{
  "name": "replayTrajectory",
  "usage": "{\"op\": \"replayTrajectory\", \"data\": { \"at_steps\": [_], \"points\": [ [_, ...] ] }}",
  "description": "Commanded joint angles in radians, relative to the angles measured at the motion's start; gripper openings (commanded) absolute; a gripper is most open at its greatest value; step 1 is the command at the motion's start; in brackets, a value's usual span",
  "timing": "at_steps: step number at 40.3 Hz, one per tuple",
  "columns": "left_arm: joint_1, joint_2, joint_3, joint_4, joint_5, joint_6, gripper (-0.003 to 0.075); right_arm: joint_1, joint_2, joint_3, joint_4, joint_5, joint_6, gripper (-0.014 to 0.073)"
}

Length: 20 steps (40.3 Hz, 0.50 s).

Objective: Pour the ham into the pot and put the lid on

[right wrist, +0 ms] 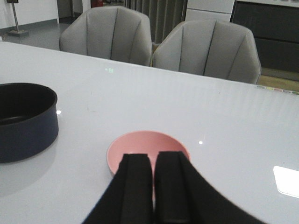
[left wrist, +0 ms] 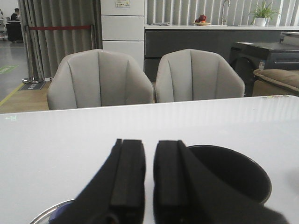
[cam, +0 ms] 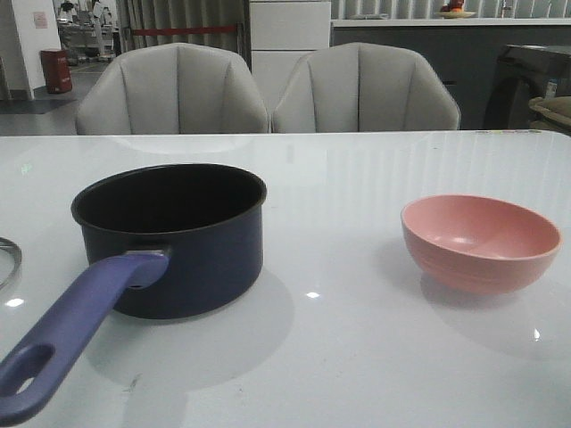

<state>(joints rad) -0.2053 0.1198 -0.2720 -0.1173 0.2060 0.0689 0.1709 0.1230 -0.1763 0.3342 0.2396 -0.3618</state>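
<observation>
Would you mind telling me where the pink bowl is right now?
In the front view the pink bowl sits on the table's right side, well apart from the pot on the left; the right gripper hangs just short of it.

- Front view: low, close over the worktop (cam: 357, 178), facing two chairs.
- Left wrist view: behind the left claw (left wrist: 149, 179), sharing the pot (left wrist: 233, 172).
- Right wrist view: above the bowl (right wrist: 145, 147); pot visible.

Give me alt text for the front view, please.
A dark navy pot stands left of centre on a white table, its purple-blue handle pointing toward the camera, and a pink bowl sits apart on the right. A steel lid rim shows at the left edge; no ham or grippers are visible.
</observation>
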Motion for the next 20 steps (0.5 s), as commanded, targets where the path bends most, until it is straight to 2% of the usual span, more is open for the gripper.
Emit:
{"op": "replayTrajectory", "data": {
  "at_steps": [1,10,13,17,20],
  "points": [
    [-0.008,0.009,-0.027,-0.007,-0.078,-0.001,0.0155,0.000,0.010,-0.025,0.009,-0.030,-0.006,0.0162],
    [-0.006,0.009,-0.027,-0.007,-0.072,-0.001,0.0163,0.000,0.010,-0.025,0.009,-0.017,-0.006,0.0161],
    [-0.006,0.009,-0.027,0.004,-0.062,-0.001,0.0200,0.000,0.010,-0.025,0.009,-0.017,-0.006,0.0161],
    [-0.006,0.009,-0.043,0.011,-0.026,-0.001,0.0312,0.000,0.010,-0.025,0.009,-0.017,-0.006,0.0161],
    [-0.006,0.009,-0.051,0.011,-0.014,-0.001,0.0455,0.000,0.010,-0.025,0.009,-0.017,-0.006,0.0161]
  ]
}}
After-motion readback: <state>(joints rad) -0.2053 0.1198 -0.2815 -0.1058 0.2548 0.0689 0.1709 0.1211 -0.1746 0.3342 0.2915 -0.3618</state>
